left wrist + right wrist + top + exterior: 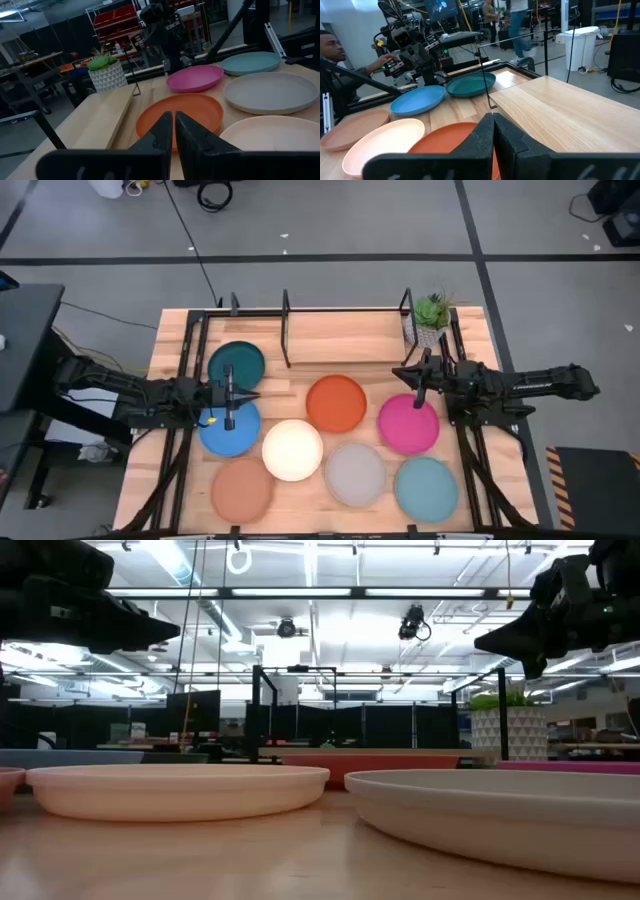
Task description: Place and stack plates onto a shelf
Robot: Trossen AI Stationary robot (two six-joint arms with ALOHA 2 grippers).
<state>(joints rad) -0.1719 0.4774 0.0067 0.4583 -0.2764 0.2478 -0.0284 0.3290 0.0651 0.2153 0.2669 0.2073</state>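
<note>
No readable text, labels, brands or numbers — none on anything

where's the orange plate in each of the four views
High view: orange plate at table centre, between blue and magenta plates.
Low view: a thin orange edge behind the cream plate.
Left wrist view: just beyond the shut fingers.
Right wrist view: partly hidden behind the fingers.
Shared landmark: the cream plate beside it.
</note>
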